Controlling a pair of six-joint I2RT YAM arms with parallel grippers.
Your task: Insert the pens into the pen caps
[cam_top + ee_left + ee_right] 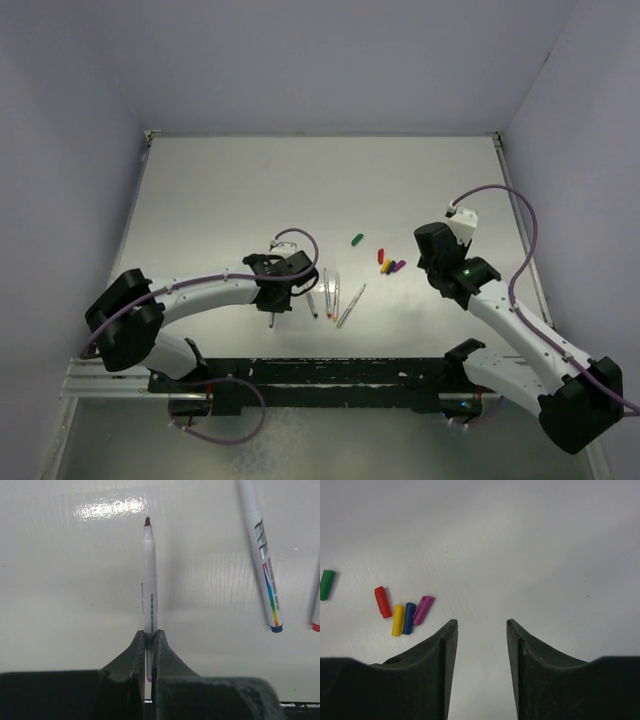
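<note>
Clamping one pen (149,580) by its rear end, your left pincer (150,634) is holding the slim, smooth, pale barrel with its dark tip bare. Your right pincer (481,625) is gaping empty near the pen caps (405,612), small glossy plastic cylinders lying loose on the shiny white table (220,190). No pen is wearing a cap yet; the other pens (332,295) are waiting between the arms.

1. The right gripper (481,625) is filling the bottom of the view, its jaws standing apart with only bare white table (535,540) between them.
2. The red cap (383,602), yellow cap (398,620), blue cap (409,618) and purple cap (423,610) are lying clustered just left of the fingers, yellow and blue side by side.
3. The green cap (326,585) is lying apart, at the left edge.
</note>
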